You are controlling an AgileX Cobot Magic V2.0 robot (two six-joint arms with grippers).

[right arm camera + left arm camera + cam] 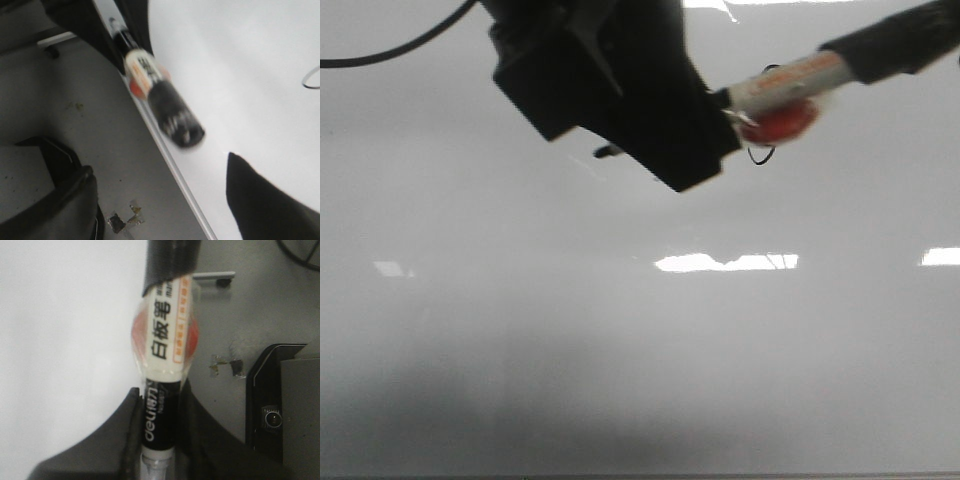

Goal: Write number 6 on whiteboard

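The whiteboard (640,330) fills the front view, glossy grey-white with bright reflections. My left gripper (720,105) hangs over its far part, shut on a whiteboard marker (790,80) with a white and orange label, a red patch beneath and a long black end pointing right. In the left wrist view my left gripper (160,395) clamps the marker's black section (161,410). A thin black loop of the number 6 (760,156) shows just under the marker, partly hidden. My right gripper (157,167) is open and empty over the board's edge, near the marker's black end (175,115).
A black cable (400,45) curves across the far left. The board's metal edge (170,160) runs beside grey floor with tape scraps (125,217). A black box-like unit (280,400) stands on the floor beside the board.
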